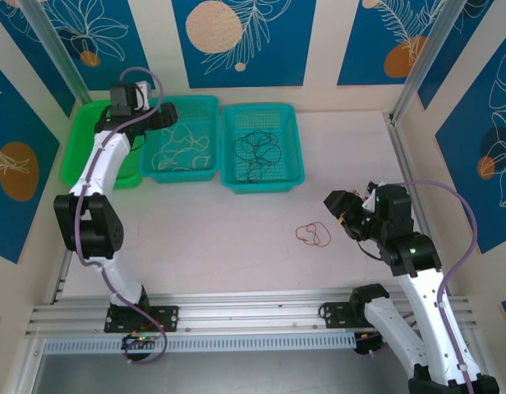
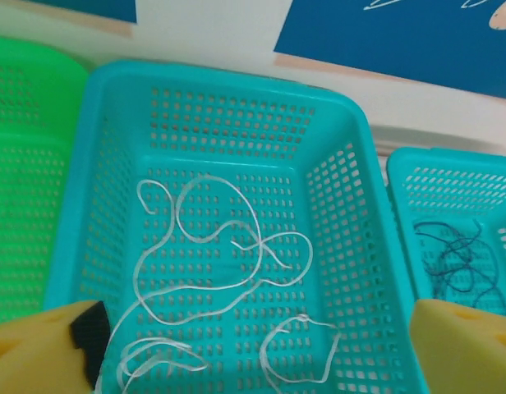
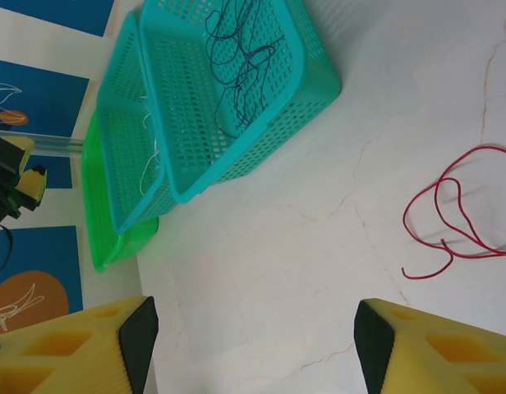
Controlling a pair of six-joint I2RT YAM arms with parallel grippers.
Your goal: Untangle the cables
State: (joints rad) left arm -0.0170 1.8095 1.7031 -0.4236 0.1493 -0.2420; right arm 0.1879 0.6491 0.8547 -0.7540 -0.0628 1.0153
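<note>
The left arm (image 1: 97, 185) rises from the lower left of the top view to the upper left, elbow bent. The left gripper (image 1: 158, 116) points toward the right. In its wrist view its yellow fingers (image 2: 35, 351) sit in the bottom corners, spread wide. The right arm (image 1: 417, 283) climbs from the lower right to mid-right, and the right gripper (image 1: 337, 205) points left. Its fingers (image 3: 68, 349) are less far apart.

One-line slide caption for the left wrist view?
Open left end effector over a teal basket containing the white cable, black cable in the next basket.
</note>
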